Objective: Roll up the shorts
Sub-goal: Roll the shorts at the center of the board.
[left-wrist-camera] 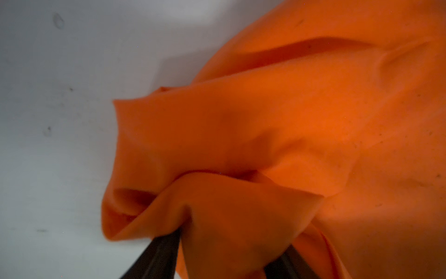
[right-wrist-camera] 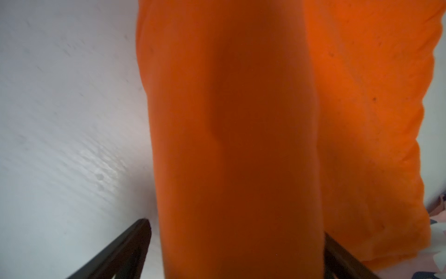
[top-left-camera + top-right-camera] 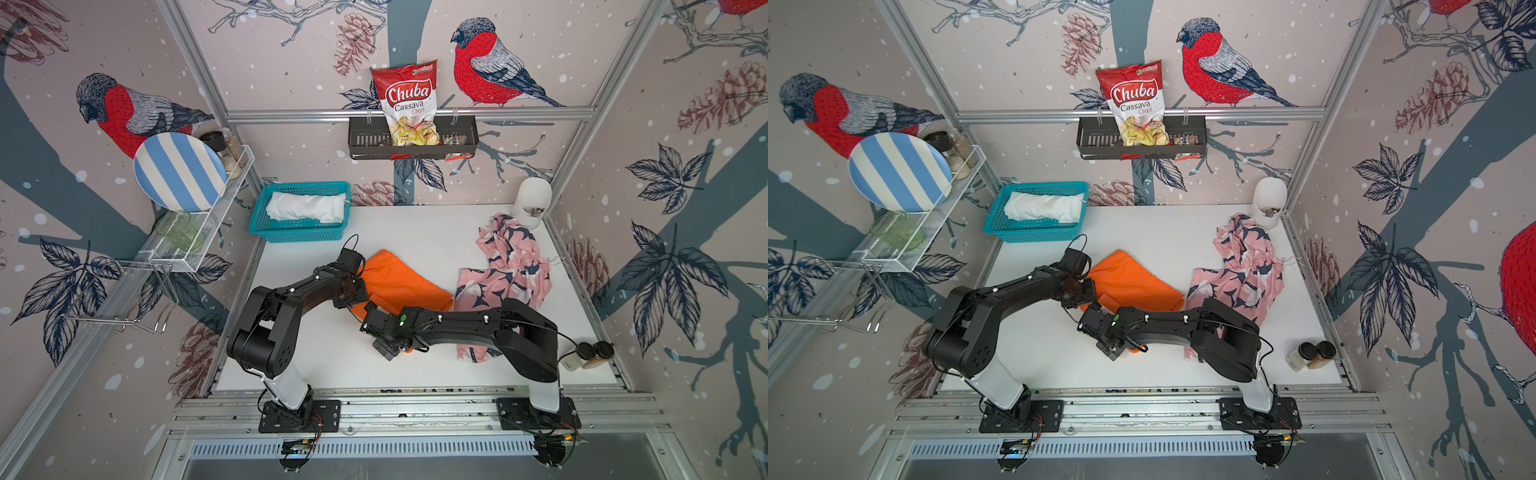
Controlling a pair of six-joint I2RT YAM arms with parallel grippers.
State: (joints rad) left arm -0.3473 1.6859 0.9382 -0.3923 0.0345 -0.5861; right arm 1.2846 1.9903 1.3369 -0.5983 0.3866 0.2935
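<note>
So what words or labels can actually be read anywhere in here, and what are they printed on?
"Chuba": big white brand lettering on the red cassava chips bag standing in the black wall rack.
"Cassava": same bag, just below the brand.
"Chips": same bag, under "Cassava".
Green logo at the bag's top corner: too small to read.
Small packets in the rack: too small to read.
Two spice jars: no label readable.
</note>
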